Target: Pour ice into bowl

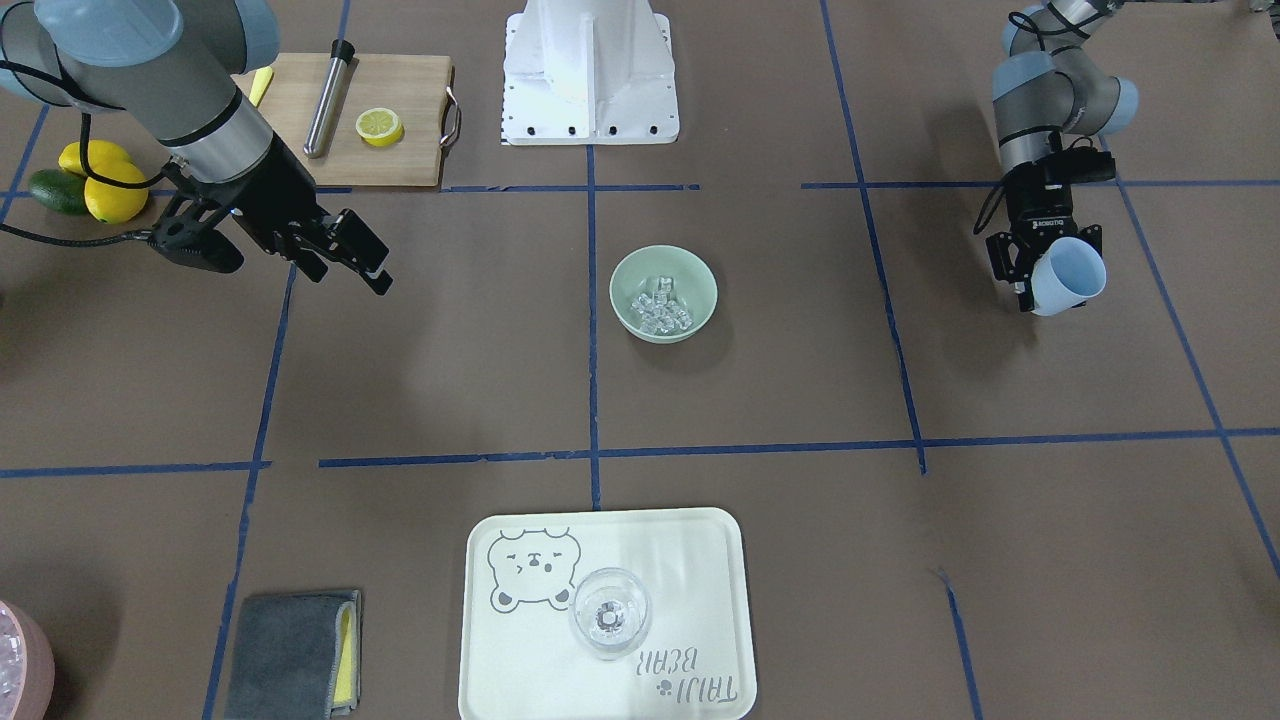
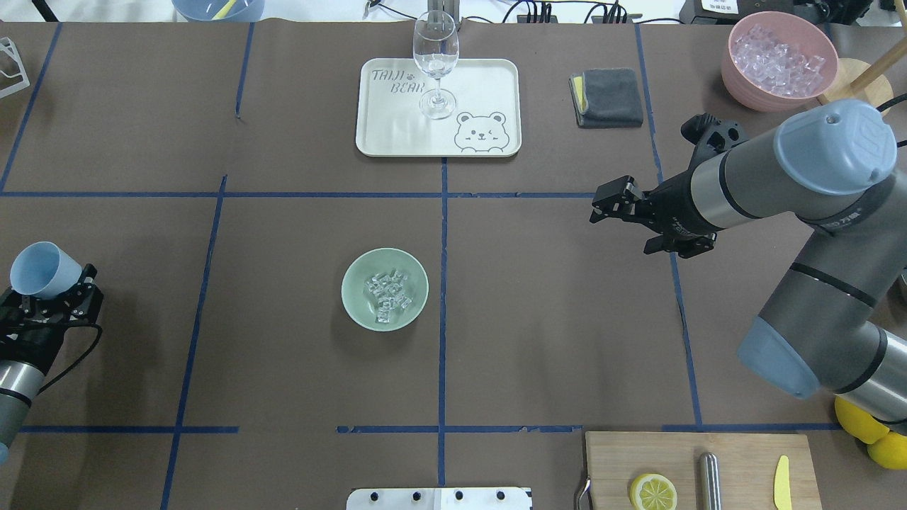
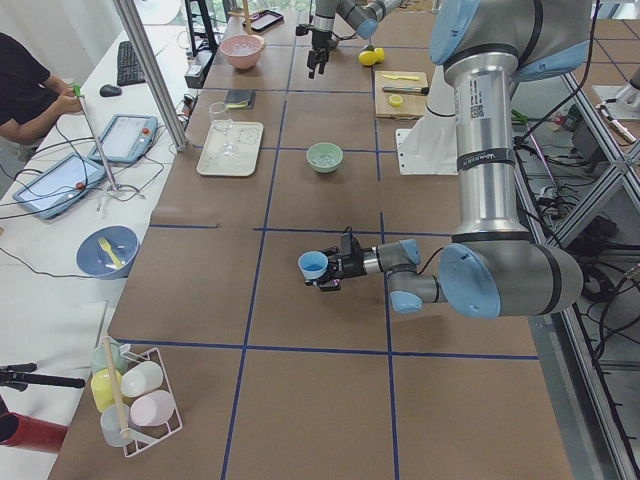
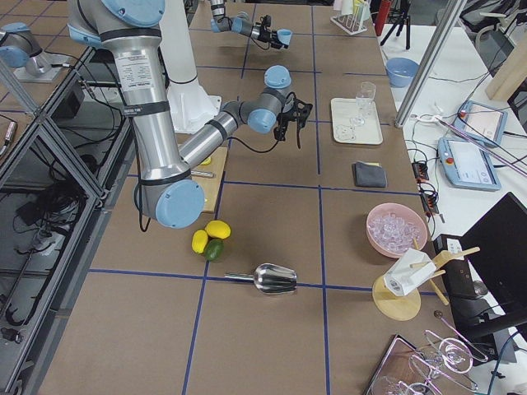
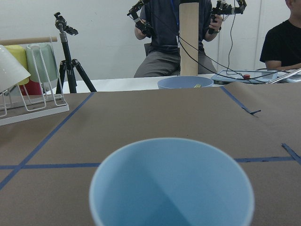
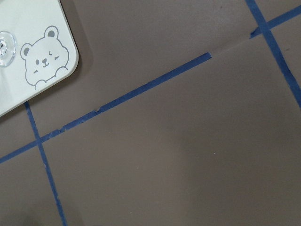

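The pale mint-green bowl [image 2: 353, 278] [image 1: 625, 290] stands on the brown table near its middle. A small heap of clear ice [image 2: 387, 292] [image 1: 661, 304] lies inside it. My left gripper [image 2: 60, 287] [image 1: 1045, 262] is far off at the table's left side, shut on a light blue cup [image 2: 39, 269] [image 1: 1072, 275]. The cup is roughly upright and looks empty in the left wrist view [image 5: 171, 183]. My right gripper [image 2: 606, 202] [image 1: 372, 262] hangs open and empty above the table, well to the right of the bowl.
At the far edge a cream tray [image 2: 489, 78] carries a wine glass [image 2: 435, 60]. Beside it lie a grey cloth [image 2: 609, 95] and a pink container of ice [image 2: 776, 60]. Near the robot are a cutting board [image 2: 737, 460], half a lemon [image 2: 652, 491], a steel rod [image 2: 709, 482] and lemons [image 1: 105, 180].
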